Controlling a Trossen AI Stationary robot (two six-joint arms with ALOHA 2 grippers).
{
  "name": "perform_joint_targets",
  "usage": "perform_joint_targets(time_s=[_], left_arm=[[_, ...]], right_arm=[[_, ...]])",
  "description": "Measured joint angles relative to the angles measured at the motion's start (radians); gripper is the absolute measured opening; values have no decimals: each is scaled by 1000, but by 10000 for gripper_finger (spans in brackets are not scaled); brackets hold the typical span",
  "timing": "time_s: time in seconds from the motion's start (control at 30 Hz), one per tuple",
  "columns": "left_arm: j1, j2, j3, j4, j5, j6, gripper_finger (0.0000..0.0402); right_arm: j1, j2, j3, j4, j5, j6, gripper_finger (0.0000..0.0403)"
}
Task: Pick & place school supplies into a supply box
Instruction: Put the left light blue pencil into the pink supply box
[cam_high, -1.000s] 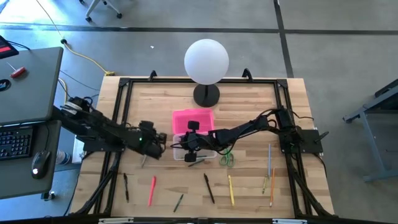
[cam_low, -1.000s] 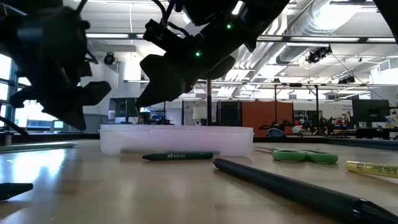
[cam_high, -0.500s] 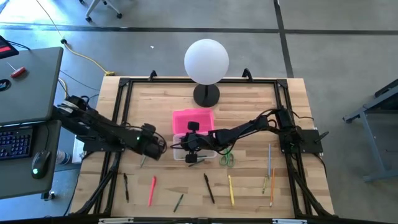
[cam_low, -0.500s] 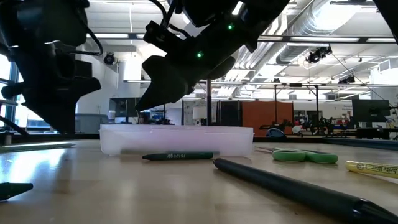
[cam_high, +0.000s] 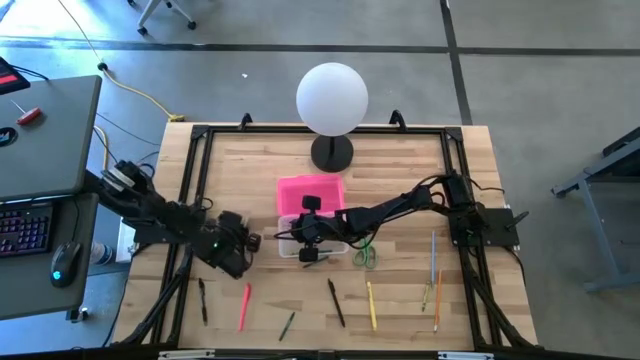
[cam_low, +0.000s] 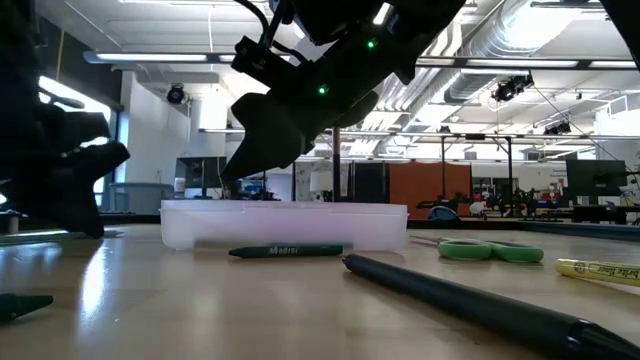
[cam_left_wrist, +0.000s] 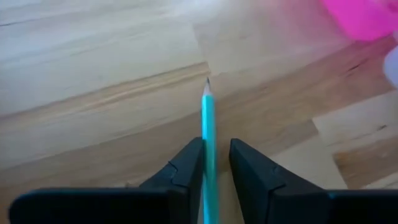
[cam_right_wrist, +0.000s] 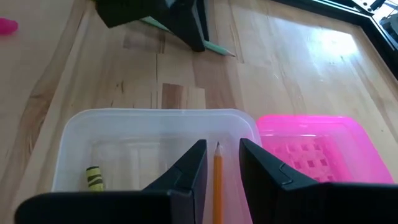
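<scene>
L gripper (cam_high: 238, 252) sits low over the table (cam_high: 400, 165), left of the box (cam_high: 290, 243), its jaws a narrow gap apart w/ a teal pencil (cam_left_wrist: 208, 134) between them. Whether the pads (cam_left_wrist: 189, 163) actually pinch it can't be told. Risk: if the jaws aren't firm on it, the pencil likely slips or rolls off on the lift. R gripper (cam_high: 309, 238) hangs over the box, jaws part-open and empty above an orange pencil (cam_right_wrist: 217, 180) lying in the tub. The box is clear, shallow, at table centre, w/ that pencil and one yellow-black item (cam_right_wrist: 93, 177) inside; a pink tray (cam_right_wrist: 314, 152) lies touching its far side. Other pens lie loose nearer the front edge, scissors (cam_high: 365, 256) just right of the box.
</scene>
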Motion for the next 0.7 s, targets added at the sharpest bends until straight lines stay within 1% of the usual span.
perform_joint_targets(time_s=[0.07,0.13,0.23,0.7], left_arm=[[-23,45,-8,14,-52,-40,112],[-41,84,-9,16,-80,-84,111],[-46,97,0,-3,-68,-117,111],[-46,97,-1,1,-66,-119,111]], right_arm=[[0,0,0,0,-1,0,73],[0,0,0,0,-4,-1,73],[0,0,0,0,-4,0,73],[0,0,0,3,-19,0,73]])
